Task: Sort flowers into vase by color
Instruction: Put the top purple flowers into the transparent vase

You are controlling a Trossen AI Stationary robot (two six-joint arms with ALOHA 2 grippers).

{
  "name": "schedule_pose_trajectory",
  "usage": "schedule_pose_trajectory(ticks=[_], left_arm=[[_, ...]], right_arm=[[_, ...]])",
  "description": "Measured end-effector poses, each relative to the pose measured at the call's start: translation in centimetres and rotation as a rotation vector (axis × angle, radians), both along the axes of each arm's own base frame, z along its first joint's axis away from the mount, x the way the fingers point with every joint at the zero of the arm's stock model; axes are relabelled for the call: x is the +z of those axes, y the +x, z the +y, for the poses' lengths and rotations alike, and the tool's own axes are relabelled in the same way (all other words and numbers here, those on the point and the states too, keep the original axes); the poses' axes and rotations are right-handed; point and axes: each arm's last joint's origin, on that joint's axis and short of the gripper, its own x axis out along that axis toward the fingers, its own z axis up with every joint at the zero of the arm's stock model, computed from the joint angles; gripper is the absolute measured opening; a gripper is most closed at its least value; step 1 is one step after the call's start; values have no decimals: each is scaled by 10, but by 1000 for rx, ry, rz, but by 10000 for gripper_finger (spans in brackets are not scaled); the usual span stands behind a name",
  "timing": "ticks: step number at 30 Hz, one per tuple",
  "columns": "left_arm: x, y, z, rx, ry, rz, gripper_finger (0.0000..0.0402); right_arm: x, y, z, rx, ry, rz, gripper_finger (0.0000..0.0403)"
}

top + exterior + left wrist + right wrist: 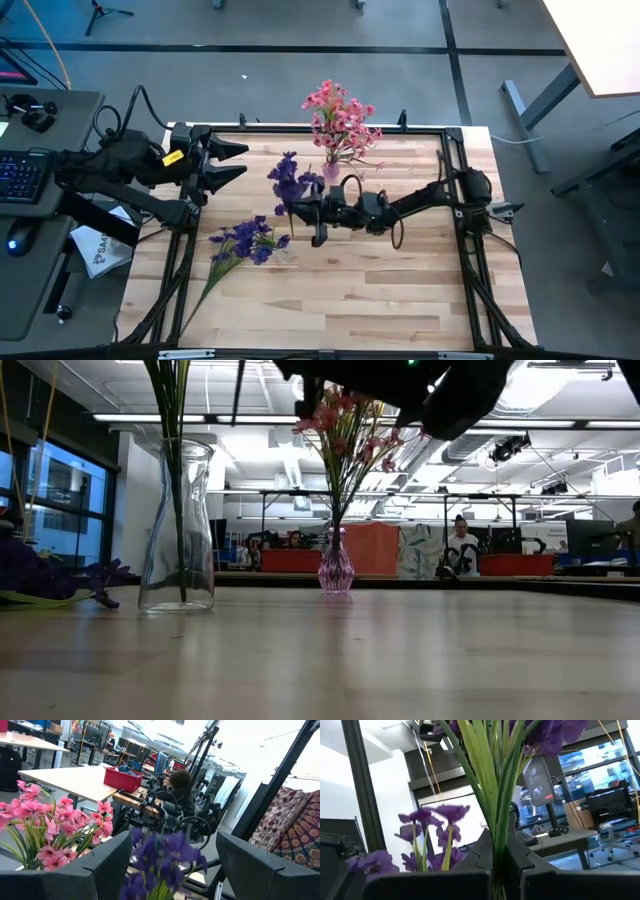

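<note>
The tabletop (380, 300) is pale wooden planks inside a dark frame, and it carries two vases and three bunches of flowers. The pink flowers (340, 120) form the fullest bunch: many small pink blossoms on thin green stems, standing upright in a small pink-tinted glass vase (336, 568) at the middle of the far edge. A loose bunch of purple flowers (245, 242) lies flat on the tabletop left of centre, blossoms fanned toward the middle and green stems trailing toward the near left corner. A third spray of purple flowers (292, 180), dark purple-blue on long green stems, stands upright near the centre, its stems reaching down into a taller clear glass vase (177, 525).

The right hand (302, 210) reaches from the right edge to the centre and is clenched on the stems of that upright spray; in its wrist view the green stems pass straight between the closed fingers (480, 857). The right arm crosses just in front of the pink vase.

The left hand (238, 163) waits at the far left corner with its fingers spread apart and nothing between them, pointing toward the upright spray.
</note>
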Motion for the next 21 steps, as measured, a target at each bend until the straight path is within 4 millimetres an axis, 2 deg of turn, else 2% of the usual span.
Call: schedule_pose_trajectory(ticks=[9,21], left_arm=[[0,0,0,0,0,1,278],[0,0,0,1,1,3,278]], right_arm=[[-7,21,0,-4,2,-20,0],[-11,24,-2,0,5,33,0]])
